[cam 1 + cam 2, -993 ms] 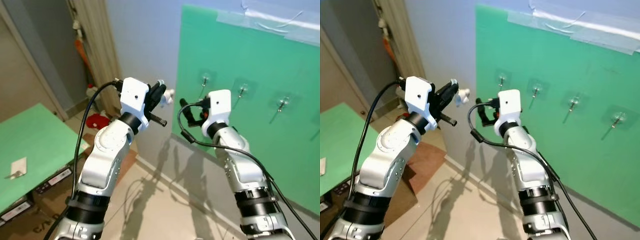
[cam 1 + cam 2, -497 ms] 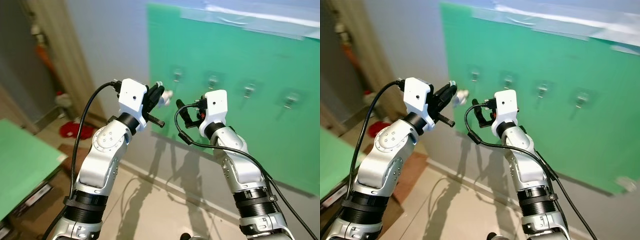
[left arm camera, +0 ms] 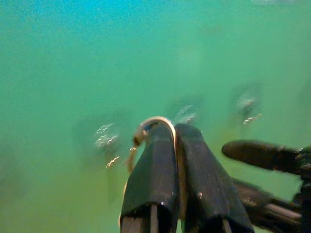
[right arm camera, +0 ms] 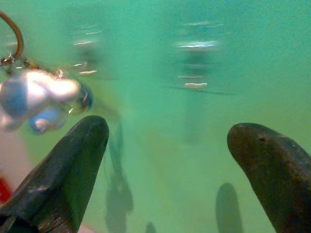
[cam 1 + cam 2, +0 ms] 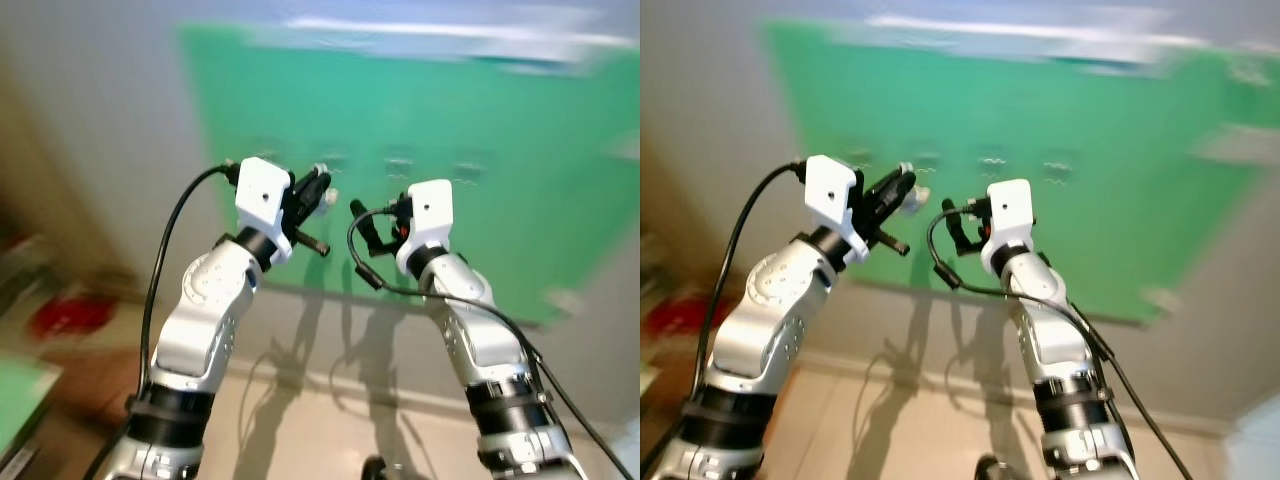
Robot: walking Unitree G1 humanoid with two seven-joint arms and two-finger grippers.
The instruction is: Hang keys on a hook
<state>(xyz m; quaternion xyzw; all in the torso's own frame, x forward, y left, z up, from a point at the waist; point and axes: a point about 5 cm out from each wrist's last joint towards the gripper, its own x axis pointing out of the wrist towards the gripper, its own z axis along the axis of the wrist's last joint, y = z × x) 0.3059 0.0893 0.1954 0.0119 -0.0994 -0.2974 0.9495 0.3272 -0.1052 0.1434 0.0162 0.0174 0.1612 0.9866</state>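
Note:
My left gripper (image 5: 318, 186) is raised in front of a green wall panel (image 5: 520, 150) and is shut on a key ring (image 3: 154, 121). A white and blue fob (image 4: 36, 97) hangs from the ring, with small keys beside it. My right gripper (image 5: 362, 222) is held up just to the right of the left one, open with nothing between its fingers (image 4: 73, 160). A row of clear stick-on hooks (image 5: 400, 165) runs across the panel behind both grippers, blurred by camera motion.
Below the green panel the wall is grey, with a pale tiled floor (image 5: 300, 430) under it. A red object (image 5: 65, 315) lies on the floor at the left. A strip of tape (image 5: 440, 28) holds the panel's top edge.
The whole view has swung to the right, so the green panel now sits straight ahead and the green table has almost left the picture. Both arms keep the same raised pose.

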